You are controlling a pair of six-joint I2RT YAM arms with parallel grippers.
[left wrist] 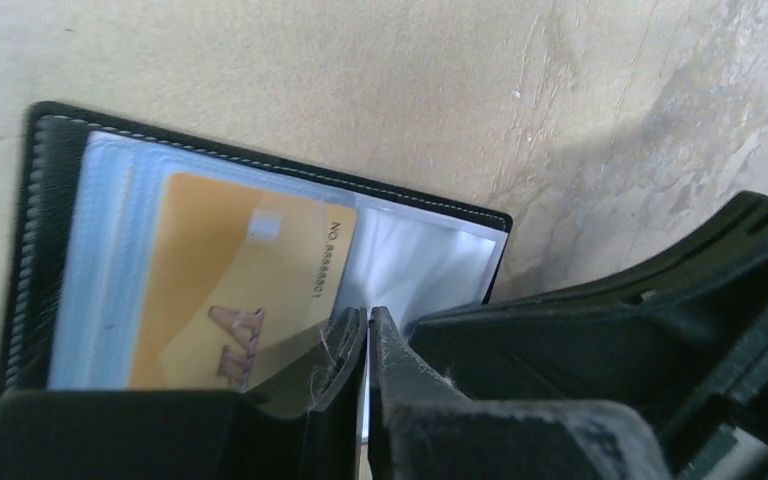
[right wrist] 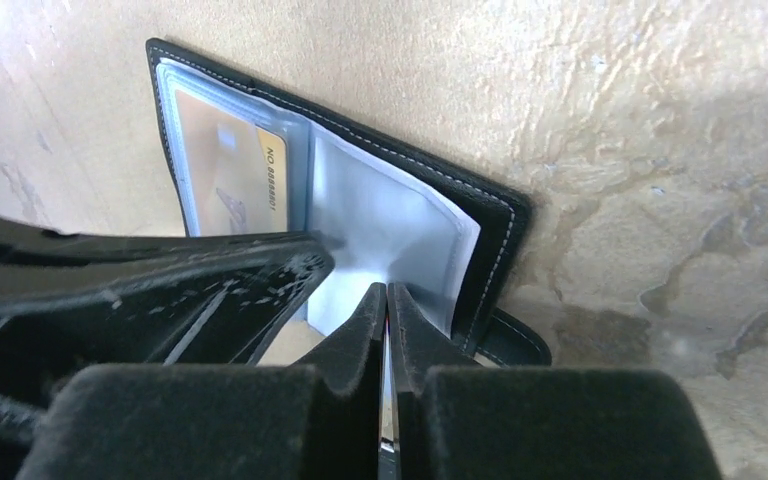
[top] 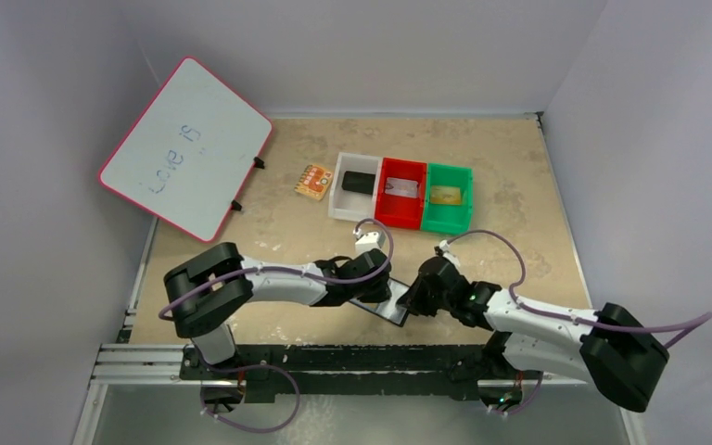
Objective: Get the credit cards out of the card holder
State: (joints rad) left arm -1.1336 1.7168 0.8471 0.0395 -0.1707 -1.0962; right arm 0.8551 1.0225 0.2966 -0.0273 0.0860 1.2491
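Note:
The black card holder (top: 387,311) lies open on the table between both arms, its clear sleeves facing up. A gold credit card (left wrist: 230,290) sits inside the left sleeve and also shows in the right wrist view (right wrist: 228,170). My left gripper (left wrist: 368,315) is shut, with a thin pale sleeve edge between its tips right beside the gold card's edge. My right gripper (right wrist: 387,295) is shut over the middle of the right clear sleeve (right wrist: 390,225), near the strap tab (right wrist: 520,345). In the top view the two grippers (top: 377,293) (top: 410,300) nearly touch over the holder.
Three bins stand in a row at the back. The white bin (top: 345,211) holds a black block (top: 360,182), the red bin (top: 399,220) a silver card (top: 403,188), the green bin (top: 447,225) a gold card (top: 445,195). An orange patterned square (top: 313,181) and a whiteboard (top: 185,148) lie left.

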